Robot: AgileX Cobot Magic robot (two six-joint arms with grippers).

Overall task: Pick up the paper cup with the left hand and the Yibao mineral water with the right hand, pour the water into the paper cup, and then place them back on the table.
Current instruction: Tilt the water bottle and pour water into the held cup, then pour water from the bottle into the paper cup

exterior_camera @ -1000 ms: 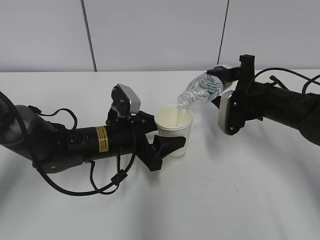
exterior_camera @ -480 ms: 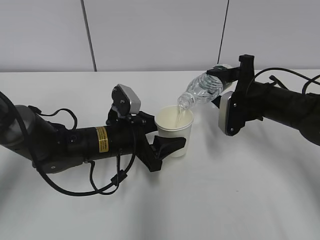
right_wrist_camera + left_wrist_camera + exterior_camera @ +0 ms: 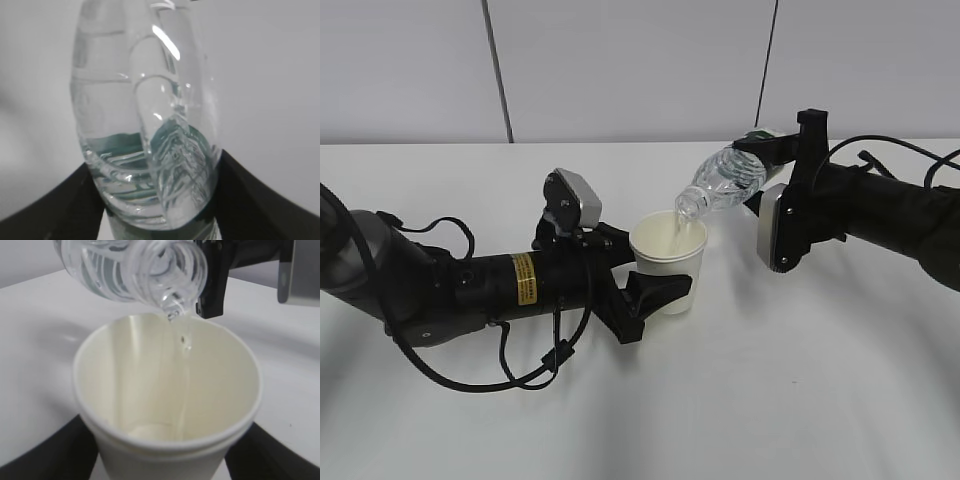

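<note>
The cream-white paper cup (image 3: 669,262) stands upright in my left gripper (image 3: 642,288), whose black fingers (image 3: 658,290) are shut on its sides; it fills the left wrist view (image 3: 167,405). My right gripper (image 3: 767,165) is shut on the Yibao mineral water bottle (image 3: 722,183), tilted mouth-down to the left over the cup's rim. In the left wrist view the bottle's open mouth (image 3: 170,270) hangs above the cup and a thin stream of water falls in. The right wrist view shows the bottle's ribbed body (image 3: 147,130) between the black fingers (image 3: 260,200).
The white table (image 3: 770,380) stretches around both arms. A grey wall stands behind. Loose black cables (image 3: 510,370) hang from the left arm onto the table.
Almost nothing has moved. The bottle stays tilted over the cup and water keeps running in.
</note>
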